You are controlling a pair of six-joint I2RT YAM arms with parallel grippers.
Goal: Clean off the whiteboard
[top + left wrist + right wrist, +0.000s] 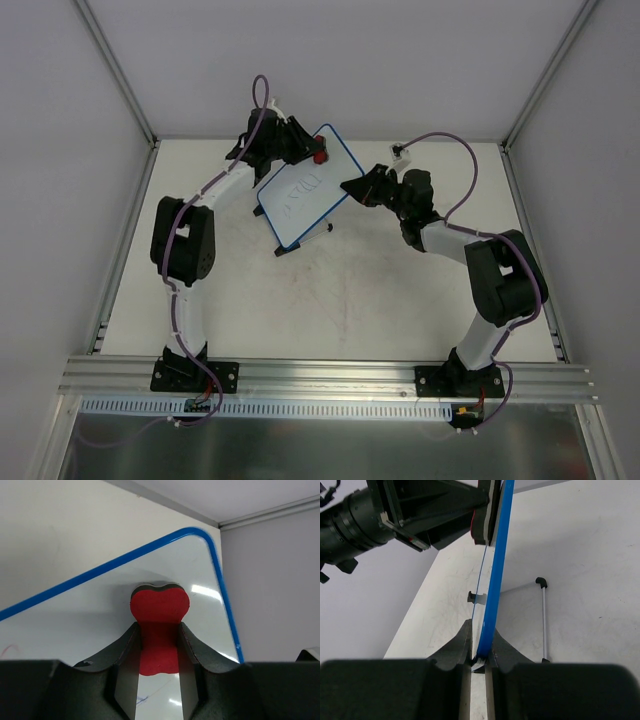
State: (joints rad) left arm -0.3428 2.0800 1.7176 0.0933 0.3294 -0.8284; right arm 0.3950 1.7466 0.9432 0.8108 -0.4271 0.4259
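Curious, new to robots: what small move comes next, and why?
Probably the left end effector should slide its red eraser down the whiteboard onto the blue scribbles: it sits near the top corner, and the right end effector clamps the edge.

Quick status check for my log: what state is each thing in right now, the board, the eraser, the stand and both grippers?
whiteboard: standing tilted on its stand, blue scribbles not yet wiped.
wire stand: folded out behind the board, feet on the table.
red eraser: gripped, pressed against the board's face near a top corner.
left gripper: shut on the red eraser.
right gripper: shut on the whiteboard's blue edge.
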